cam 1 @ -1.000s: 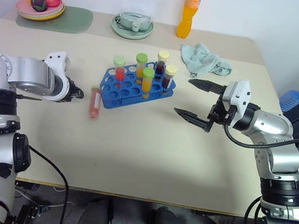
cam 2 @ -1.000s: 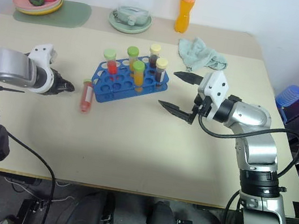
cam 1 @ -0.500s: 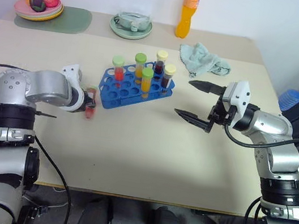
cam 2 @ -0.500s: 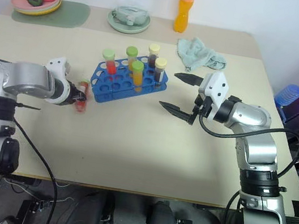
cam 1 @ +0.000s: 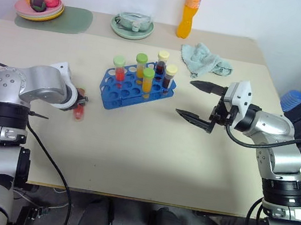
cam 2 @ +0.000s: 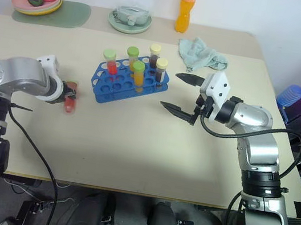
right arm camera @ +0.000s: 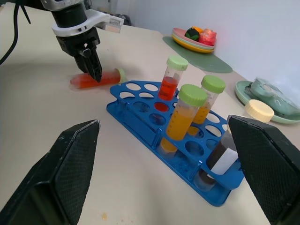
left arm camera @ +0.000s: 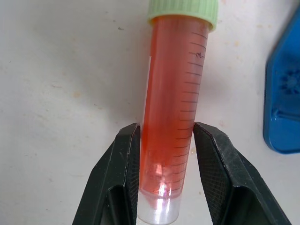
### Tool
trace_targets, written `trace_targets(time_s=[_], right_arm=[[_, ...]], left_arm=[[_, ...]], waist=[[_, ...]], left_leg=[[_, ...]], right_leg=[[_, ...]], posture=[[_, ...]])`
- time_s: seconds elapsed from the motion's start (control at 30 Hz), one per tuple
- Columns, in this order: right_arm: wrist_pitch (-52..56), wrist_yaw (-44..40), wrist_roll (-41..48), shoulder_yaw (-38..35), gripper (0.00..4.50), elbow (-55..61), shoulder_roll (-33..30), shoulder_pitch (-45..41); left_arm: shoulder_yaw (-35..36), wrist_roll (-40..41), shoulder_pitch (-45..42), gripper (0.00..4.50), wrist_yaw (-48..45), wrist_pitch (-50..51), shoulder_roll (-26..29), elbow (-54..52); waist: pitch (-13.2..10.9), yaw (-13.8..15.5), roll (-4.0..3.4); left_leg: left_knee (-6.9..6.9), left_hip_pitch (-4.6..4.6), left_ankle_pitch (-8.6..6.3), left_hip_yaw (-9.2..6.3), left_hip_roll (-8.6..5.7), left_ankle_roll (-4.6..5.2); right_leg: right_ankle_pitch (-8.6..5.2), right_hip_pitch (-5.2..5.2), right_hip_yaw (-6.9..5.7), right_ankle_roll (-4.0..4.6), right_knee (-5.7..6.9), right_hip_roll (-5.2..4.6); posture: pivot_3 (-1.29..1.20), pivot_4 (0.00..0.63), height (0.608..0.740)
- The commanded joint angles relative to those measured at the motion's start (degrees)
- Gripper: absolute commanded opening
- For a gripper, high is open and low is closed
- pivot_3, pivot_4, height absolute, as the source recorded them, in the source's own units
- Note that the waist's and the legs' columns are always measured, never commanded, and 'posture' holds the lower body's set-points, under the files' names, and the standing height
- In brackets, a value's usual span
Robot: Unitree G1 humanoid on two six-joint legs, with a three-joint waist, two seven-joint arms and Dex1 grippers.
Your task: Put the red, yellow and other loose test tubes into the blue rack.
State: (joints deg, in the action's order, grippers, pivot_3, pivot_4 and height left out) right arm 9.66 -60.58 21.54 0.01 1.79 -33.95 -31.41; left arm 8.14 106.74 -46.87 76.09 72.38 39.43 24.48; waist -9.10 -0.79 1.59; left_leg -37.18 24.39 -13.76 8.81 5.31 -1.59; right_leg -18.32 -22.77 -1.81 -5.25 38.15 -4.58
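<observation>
A red test tube [left arm camera: 173, 103] with a green cap lies on the table left of the blue rack [cam 1: 120, 93]. My left gripper [left arm camera: 165, 140] comes down on it from above and is shut on its lower end, one black finger [left arm camera: 123, 164] on each side. The same tube [right arm camera: 93, 79] lies flat beside the rack's near corner. Several capped tubes stand upright in the rack, among them a red one [cam 1: 120, 68], an orange one [cam 1: 147, 81] and a brown one [cam 1: 170, 76]. My right gripper [cam 1: 186, 97] hangs open to the right of the rack, holding nothing.
At the table's back stand a tall orange drink bottle [cam 1: 191, 9], a green dish [cam 1: 133, 25] and a plate of fruit [cam 1: 39, 4] on a green mat. A crumpled green cloth [cam 1: 205, 60] lies behind my right gripper. A blue ribbed cup [cam 1: 292, 100] sits beyond the right edge.
My left gripper came in from the left, took hold of the red tube, and the tube has shifted left and nearer with it. The right arm has kept still.
</observation>
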Motion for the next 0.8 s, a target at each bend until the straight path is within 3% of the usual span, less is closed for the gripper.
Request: trace_targets(time_s=[0.03, 0.47, 0.8], right_arm=[[-0.12, 0.36, 0.79, -1.06, 4.50, 1.40, -0.23, -0.48], [1.46, 1.03, 1.08, -1.49, 4.50, 3.19, -0.89, 0.37], [1.91, 1.26, 1.03, -1.42, 4.50, 3.52, -0.84, 0.62]], left_arm=[[0.19, -3.54, -2.82, 1.78, -3.00, 1.07, 2.05, 2.39], [4.18, -19.82, -8.26, 1.78, -12.81, 6.04, -0.93, 12.32], [6.45, -34.33, -8.63, 1.78, -25.77, 10.78, -1.32, 10.41]], waist=[[0.00, 0.01, 0.00], [0.00, 0.06, 0.00], [0.00, -0.08, -0.01]], left_leg=[[0.00, 0.00, 0.00, 0.02, 0.00, 0.00], [0.00, 0.00, 0.00, 0.18, -0.03, 0.00], [0.01, 0.00, 0.00, 0.19, -0.03, 0.00]], right_leg=[[0.00, 0.00, 0.00, 0.00, 0.00, 0.00], [0.00, 0.01, -0.03, -0.01, -0.01, 0.00], [0.00, -0.01, -0.03, -0.01, 0.01, 0.00]], posture=[[0.00, 0.150, 0.740], [0.00, 0.150, 0.740], [0.00, 0.150, 0.740]])
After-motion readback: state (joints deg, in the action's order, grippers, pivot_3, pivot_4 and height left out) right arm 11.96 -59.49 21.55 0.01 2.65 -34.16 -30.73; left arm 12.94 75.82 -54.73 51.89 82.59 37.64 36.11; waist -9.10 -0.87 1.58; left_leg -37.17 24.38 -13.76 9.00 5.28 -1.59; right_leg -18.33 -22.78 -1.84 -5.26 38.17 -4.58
